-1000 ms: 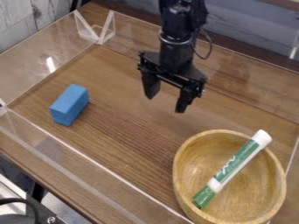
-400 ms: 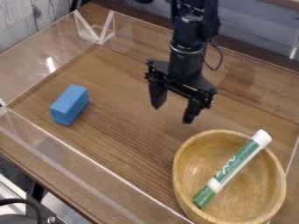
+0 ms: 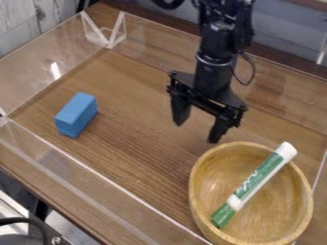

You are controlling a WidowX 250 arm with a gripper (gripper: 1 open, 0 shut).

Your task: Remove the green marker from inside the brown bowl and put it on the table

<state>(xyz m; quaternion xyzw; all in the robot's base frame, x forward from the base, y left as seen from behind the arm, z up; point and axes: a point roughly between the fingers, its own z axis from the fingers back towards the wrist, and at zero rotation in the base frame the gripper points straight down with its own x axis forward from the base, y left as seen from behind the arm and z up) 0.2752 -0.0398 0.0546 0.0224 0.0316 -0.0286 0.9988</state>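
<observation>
Jaws: spread wide, empty, pointing down; the gripper (image 3: pixel 207 120) hangs above bare desk (image 3: pixel 134 144), just beyond the bowl's far rim.

Change: over the last second the black arm has drifted across the frame toward the bowl, closing most of the gap. Judged an approach still in progress; no contact with the marker yet.

Green marker (image 3: pixel 253 184): slim plastic stick, green barrel with white lettering, white cap at the far end; lies slantwise inside the bowl.

Brown bowl (image 3: pixel 205 191): round, shallow, light wood, visible grain.

Blue block (image 3: pixel 76 114): rectangular, matte, well apart at left.

Desk: dark wood-grain surface, clear acrylic walls.
</observation>
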